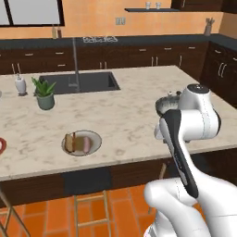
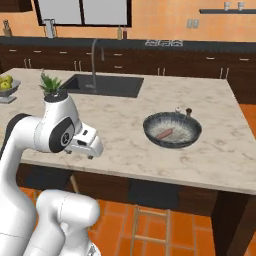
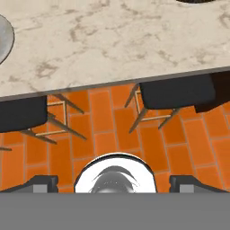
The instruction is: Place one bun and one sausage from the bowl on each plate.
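The dark bowl (image 2: 172, 131) sits well back from the counter's front edge with one reddish sausage (image 2: 163, 134) in it; in the left base view my arm hides most of the bowl (image 1: 163, 105). The grey-beige plate (image 1: 81, 142) holds a bun (image 1: 70, 142) and a sausage (image 1: 86, 144). The red-rimmed plate (image 1: 2, 144) peeks in at the far left edge. My gripper (image 3: 114, 184) is open and empty, held in front of the counter edge above the floor, between plate and bowl. Its fingertips (image 3: 42, 183) stand wide apart.
A sink (image 1: 78, 82) with a tall tap lies mid-counter, beside a potted plant (image 1: 44, 94) and a soap bottle (image 1: 20, 85). Two shakers (image 2: 183, 110) stand behind the bowl. A pedestal bowl of apples (image 2: 6, 86) is far left. Dark stools (image 3: 177, 92) sit under the counter.
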Motion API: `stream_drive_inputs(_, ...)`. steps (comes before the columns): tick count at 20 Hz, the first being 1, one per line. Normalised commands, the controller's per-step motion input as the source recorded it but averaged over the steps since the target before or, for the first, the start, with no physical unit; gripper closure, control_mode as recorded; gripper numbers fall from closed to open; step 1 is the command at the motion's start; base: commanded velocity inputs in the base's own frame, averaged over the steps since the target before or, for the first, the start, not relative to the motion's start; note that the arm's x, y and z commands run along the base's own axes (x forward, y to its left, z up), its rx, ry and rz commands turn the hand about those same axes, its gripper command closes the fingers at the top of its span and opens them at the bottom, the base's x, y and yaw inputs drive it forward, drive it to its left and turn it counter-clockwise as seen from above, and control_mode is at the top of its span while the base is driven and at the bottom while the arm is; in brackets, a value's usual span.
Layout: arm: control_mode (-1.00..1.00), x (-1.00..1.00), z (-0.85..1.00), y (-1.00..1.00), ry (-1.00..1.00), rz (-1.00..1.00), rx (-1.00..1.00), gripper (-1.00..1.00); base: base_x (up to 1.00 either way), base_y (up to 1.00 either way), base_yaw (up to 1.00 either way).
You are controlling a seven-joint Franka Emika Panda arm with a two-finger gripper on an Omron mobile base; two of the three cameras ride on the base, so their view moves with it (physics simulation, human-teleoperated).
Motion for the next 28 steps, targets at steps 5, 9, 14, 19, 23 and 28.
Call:
stream_drive_inputs(5,1.0,0.0,0.0,0.0,0.0,0.0,0.0,-1.0,0.4,-0.83,-0.01)
stream_drive_inputs(9,1.0,0.0,0.0,0.0,0.0,0.0,0.0,-1.0,0.46,-0.42,0.0)
stream_drive_inputs(14,1.0,0.0,0.0,0.0,0.0,0.0,0.0,-1.0,0.37,-0.69,0.0)
stream_drive_inputs(19,1.0,0.0,0.0,0.0,0.0,0.0,0.0,-1.0,0.64,-0.04,-0.01)
stream_drive_inputs(23,-1.0,0.75,0.0,0.04,0.0,0.0,0.0,-1.0,0.16,0.0,0.0)
stream_drive_inputs(28,-1.0,1.0,0.0,0.17,0.0,-0.03,0.0,-1.0,0.0,0.0,0.0)
